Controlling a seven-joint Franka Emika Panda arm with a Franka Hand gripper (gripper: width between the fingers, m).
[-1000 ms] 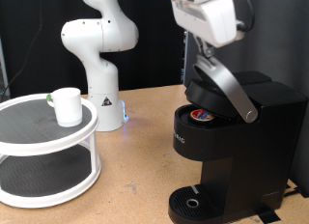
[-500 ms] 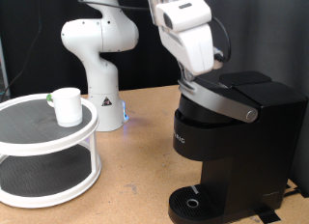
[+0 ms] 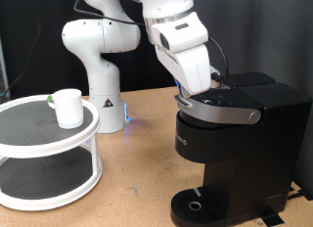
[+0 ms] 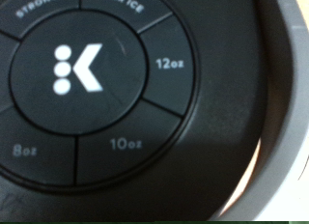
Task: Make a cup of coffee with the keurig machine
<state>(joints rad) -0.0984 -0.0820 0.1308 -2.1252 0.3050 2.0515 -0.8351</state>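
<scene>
While claw [image 3: 202,90] presses keurig machine [image 3: 235,149] lid, grip unclear, wrist shows buttons [image 4: 87,74]

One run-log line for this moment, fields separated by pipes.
gripper: on keurig machine lid, fingers hidden | lid: down | wrist view: button dial, 8oz/10oz/12oz | cup: on white rack top tier | drip tray: no cup

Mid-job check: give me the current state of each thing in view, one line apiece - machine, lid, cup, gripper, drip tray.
keurig machine: upright on the table, lid down.
lid handle: lowered almost flat across the top.
button panel: fills the wrist view close up; 8oz, 10oz, 12oz labels readable.
cup: upright on the white rack's top tier, not under the spout.
drip tray: bare, no cup on it.
gripper: pressed down at the machine's top; fingers hidden.
</scene>
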